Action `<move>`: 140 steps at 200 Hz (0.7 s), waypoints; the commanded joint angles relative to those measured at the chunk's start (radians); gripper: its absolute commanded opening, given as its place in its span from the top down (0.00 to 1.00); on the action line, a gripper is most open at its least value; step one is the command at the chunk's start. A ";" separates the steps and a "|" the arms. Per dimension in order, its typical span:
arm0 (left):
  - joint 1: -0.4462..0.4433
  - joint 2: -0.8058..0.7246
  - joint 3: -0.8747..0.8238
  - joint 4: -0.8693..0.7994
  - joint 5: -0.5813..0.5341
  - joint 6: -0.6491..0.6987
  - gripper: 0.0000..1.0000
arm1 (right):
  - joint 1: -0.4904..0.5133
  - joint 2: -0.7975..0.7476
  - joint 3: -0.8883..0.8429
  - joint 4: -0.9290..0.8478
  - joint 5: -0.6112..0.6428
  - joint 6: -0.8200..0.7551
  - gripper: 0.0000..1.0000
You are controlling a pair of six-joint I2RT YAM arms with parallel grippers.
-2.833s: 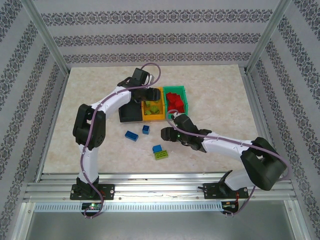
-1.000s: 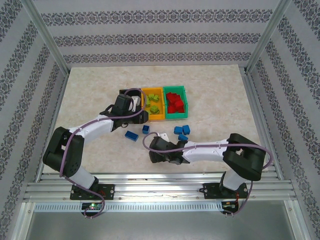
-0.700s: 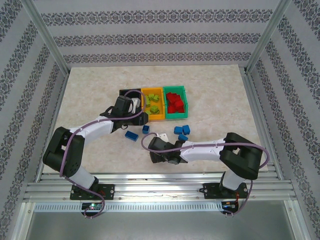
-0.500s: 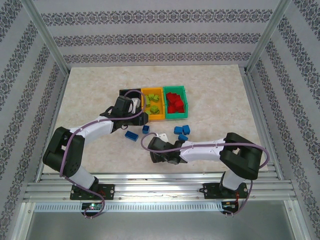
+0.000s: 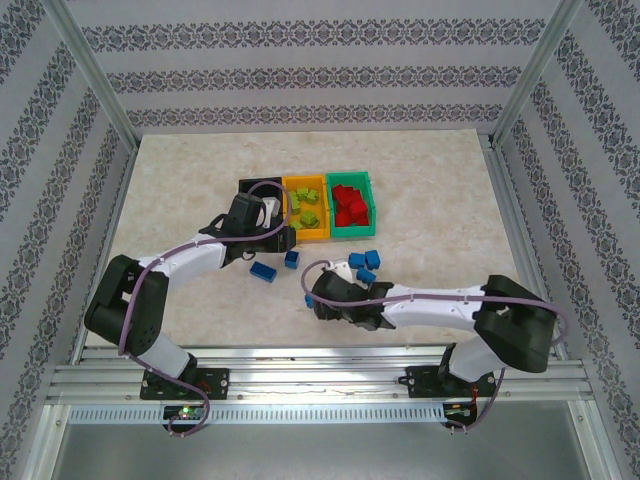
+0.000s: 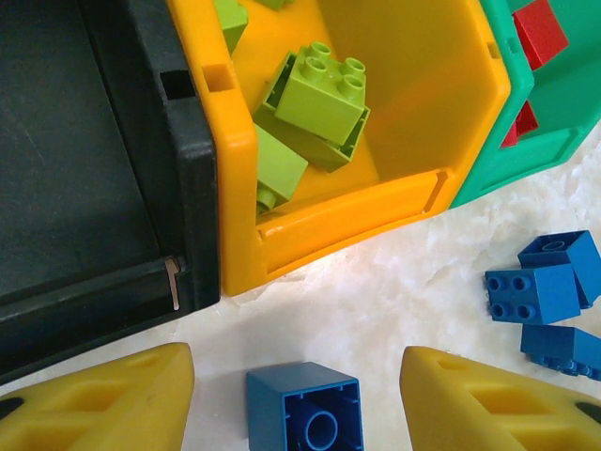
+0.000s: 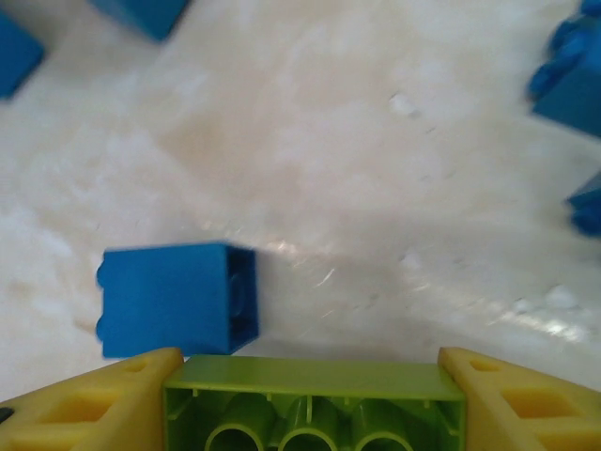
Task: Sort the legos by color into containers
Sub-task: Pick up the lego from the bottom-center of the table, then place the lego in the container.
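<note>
My right gripper [image 7: 310,395] is shut on a long lime green lego [image 7: 315,404], held underside up just above the table; in the top view this gripper [image 5: 318,292] sits near the table's middle front. A blue lego [image 7: 177,299] lies on its side just beyond it. My left gripper [image 6: 296,390] is open, its yellow fingers [image 6: 103,399] on either side of a blue lego [image 6: 305,409] without touching it, close in front of the containers. The black bin [image 6: 84,169] looks bare inside, the orange-yellow bin [image 6: 329,221] holds lime legos [image 6: 319,94], and the green bin [image 5: 352,232] holds red ones [image 5: 348,203].
More blue legos lie loose: a cluster [image 5: 366,262] in front of the green bin, and one [image 5: 264,271] left of the left gripper [image 5: 275,238]. The three bins stand side by side at the table's middle. Metal frame posts and patterned walls enclose the table.
The right gripper has closed on the lime green lego and shifted slightly back and right with it, leaving the blue lego behind. The left arm came off the bins earlier and has since held still.
</note>
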 commanded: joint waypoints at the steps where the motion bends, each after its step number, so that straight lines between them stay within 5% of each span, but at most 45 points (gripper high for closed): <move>1: 0.013 -0.037 -0.008 0.030 0.005 -0.010 0.40 | -0.060 -0.057 -0.053 0.066 0.042 -0.022 0.39; 61: 0.016 -0.042 -0.015 0.029 0.016 -0.020 0.40 | -0.228 -0.056 -0.004 0.140 -0.025 -0.144 0.39; 140: 0.026 -0.065 -0.040 -0.020 0.036 -0.025 0.40 | -0.362 0.177 0.256 0.299 -0.206 -0.219 0.38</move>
